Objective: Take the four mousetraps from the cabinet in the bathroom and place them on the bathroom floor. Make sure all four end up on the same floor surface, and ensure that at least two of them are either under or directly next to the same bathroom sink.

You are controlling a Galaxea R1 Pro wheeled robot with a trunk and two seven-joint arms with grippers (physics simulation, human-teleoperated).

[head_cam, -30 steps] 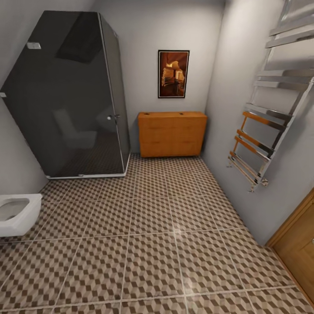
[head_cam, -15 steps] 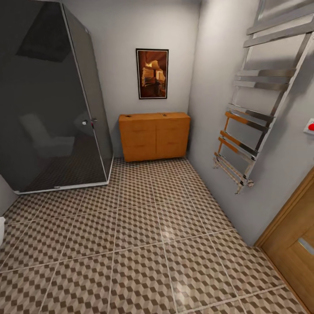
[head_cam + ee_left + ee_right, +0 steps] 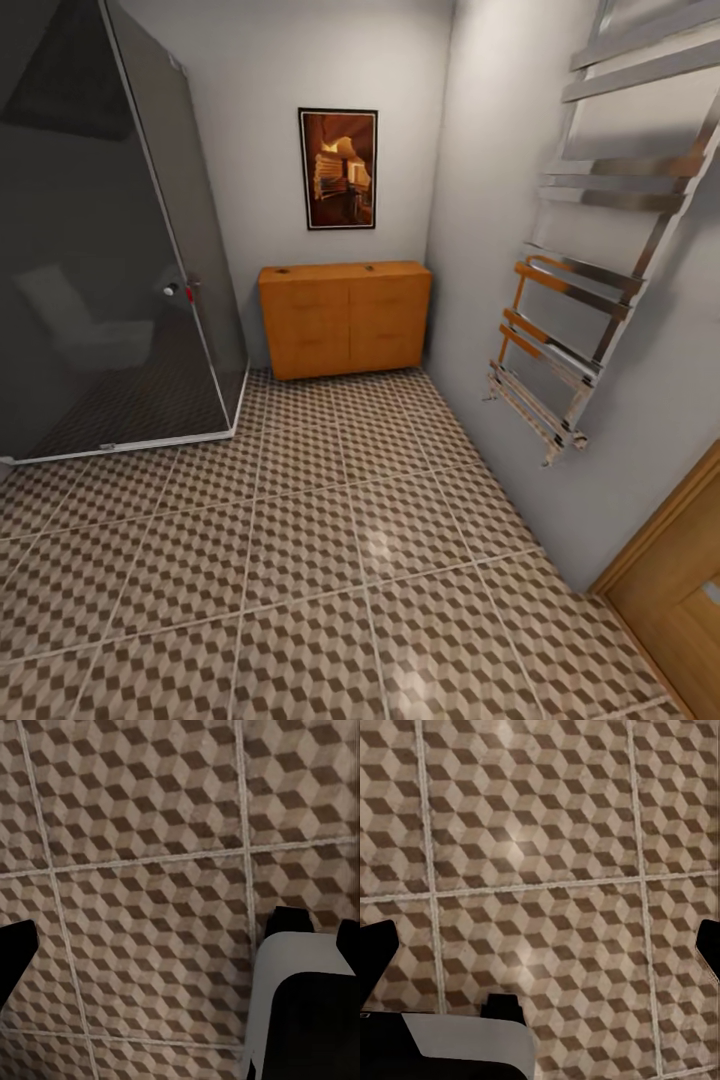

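I'm in a grey-walled bathroom, the cube-patterned bathroom floor (image 3: 330, 560) stretching ahead. My view has swung since a second ago: the toilet has slid out at the left and the cabinet (image 3: 345, 318) sits more centred, so I judge I'm lining up to approach it. From the left: dark glass shower (image 3: 100, 240), cabinet against the back wall, towel rail (image 3: 590, 280), wooden door (image 3: 680, 590). The drawers look closed; I can see two small dark things, likely mousetraps, on top of the cabinet. Both my grippers hang spread over bare tiles, holding nothing.
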